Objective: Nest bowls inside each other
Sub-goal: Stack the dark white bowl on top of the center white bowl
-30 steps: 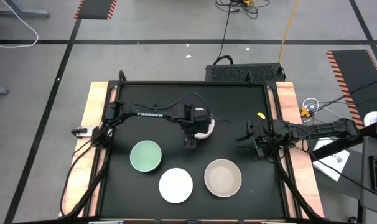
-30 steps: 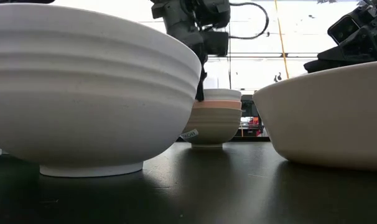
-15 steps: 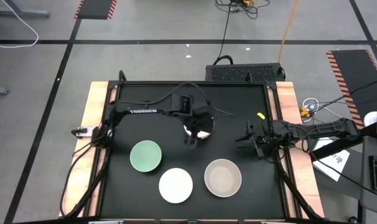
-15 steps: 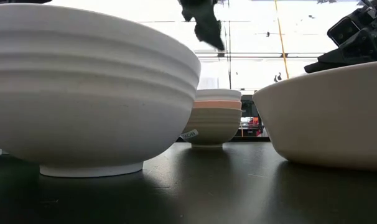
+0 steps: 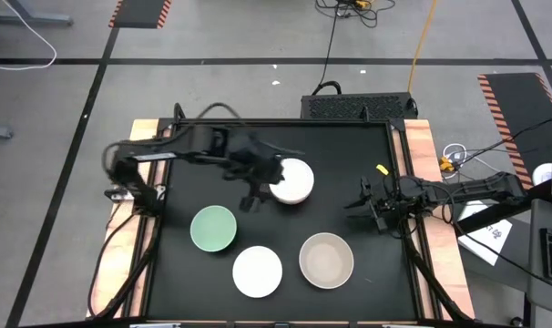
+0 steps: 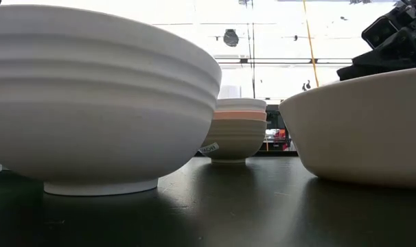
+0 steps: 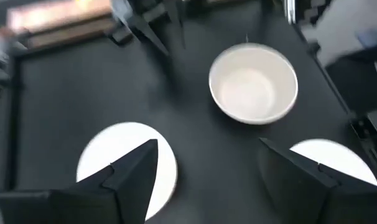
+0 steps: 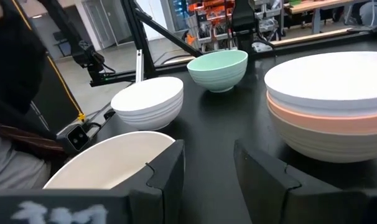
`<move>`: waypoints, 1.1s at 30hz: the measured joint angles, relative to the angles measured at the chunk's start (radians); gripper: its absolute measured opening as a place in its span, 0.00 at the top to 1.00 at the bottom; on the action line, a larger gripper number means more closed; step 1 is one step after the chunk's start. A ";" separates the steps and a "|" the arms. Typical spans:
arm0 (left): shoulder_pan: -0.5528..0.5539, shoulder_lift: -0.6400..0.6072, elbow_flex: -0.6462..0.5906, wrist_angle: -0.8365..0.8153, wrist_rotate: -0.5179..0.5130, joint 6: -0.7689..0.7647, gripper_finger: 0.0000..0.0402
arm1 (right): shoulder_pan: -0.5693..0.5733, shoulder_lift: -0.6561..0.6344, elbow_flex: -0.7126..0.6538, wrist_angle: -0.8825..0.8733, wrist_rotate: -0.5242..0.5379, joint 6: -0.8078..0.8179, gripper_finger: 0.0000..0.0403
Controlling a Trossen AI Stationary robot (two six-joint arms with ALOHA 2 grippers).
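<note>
The left gripper (image 5: 250, 198) hangs with fingers spread and empty, just beside the nested stack (image 5: 292, 180) of white over coral bowls. The right gripper (image 5: 365, 204), part-open and empty, waits beyond that stack. The mint bowl (image 5: 213, 228), white bowl (image 5: 258, 271) and beige bowl (image 5: 326, 259) sit apart in front of the stack.

no legible text, small sticker (image 6: 209, 147) on the stacked bowls (image 6: 237, 130) too blurred to read
</note>
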 joint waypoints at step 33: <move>-0.022 -1.128 -1.367 0.923 -0.179 -0.277 0.40 | 0.005 0.002 0.000 0.040 0.000 0.011 0.67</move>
